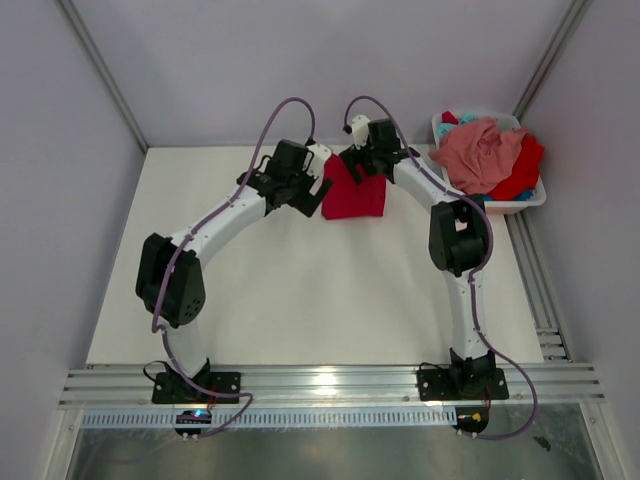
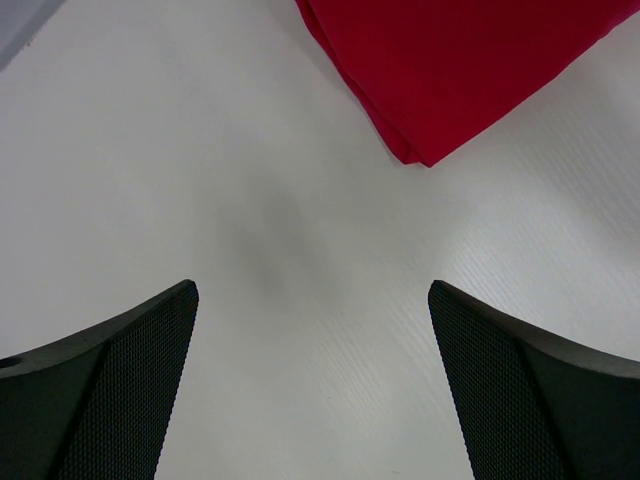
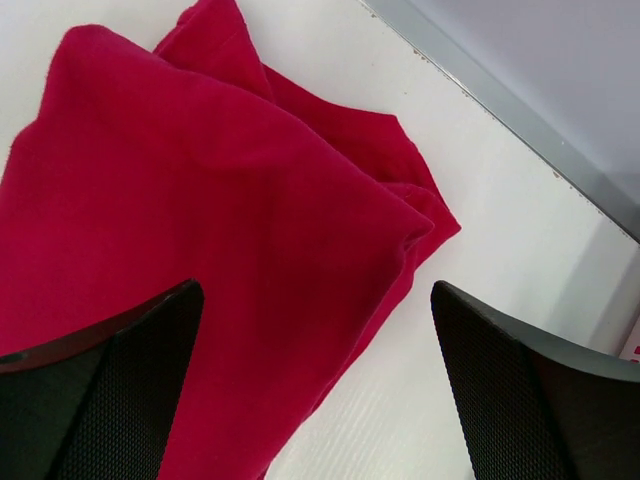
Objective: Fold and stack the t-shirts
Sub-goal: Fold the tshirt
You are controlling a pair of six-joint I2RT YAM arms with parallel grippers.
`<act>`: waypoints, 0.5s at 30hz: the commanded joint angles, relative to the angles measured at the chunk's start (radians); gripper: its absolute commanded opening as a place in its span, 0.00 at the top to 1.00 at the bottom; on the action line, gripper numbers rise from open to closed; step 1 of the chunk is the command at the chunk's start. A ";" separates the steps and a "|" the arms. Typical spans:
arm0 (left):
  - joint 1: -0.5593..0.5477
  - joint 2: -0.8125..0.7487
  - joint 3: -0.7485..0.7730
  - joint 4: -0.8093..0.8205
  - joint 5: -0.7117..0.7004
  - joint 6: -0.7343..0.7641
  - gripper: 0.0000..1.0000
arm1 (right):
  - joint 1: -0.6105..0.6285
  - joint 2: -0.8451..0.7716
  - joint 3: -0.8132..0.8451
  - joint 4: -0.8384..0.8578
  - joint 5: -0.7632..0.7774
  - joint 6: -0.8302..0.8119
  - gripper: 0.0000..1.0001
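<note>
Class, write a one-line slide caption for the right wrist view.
Open right gripper hovers above a folded red t-shirt on the white table.

A folded shirt (image 1: 355,197) lies at the far middle of the tabletop (image 1: 300,290), the left claw (image 1: 306,197) just to its left and the right claw (image 1: 362,166) over its far edge. More shirts (image 1: 485,152) sit heaped in a basket (image 1: 528,202) at the far right corner.

White table (image 1: 320,290) under even light; pale grey walls (image 1: 300,50); aluminium rails (image 1: 330,385) along near edge.
</note>
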 commanded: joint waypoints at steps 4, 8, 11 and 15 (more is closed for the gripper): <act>0.000 -0.033 0.037 0.011 0.027 -0.016 0.01 | 0.005 -0.020 0.033 -0.051 0.090 -0.018 0.01; 0.000 -0.049 0.040 0.001 0.036 -0.020 0.01 | 0.005 0.055 0.169 -0.234 0.184 0.025 0.01; 0.000 -0.067 0.042 -0.009 0.050 -0.027 0.01 | 0.005 0.109 0.248 -0.346 0.195 0.043 0.01; 0.000 -0.086 0.058 -0.035 0.079 -0.046 0.01 | 0.005 0.122 0.251 -0.431 0.198 0.045 0.01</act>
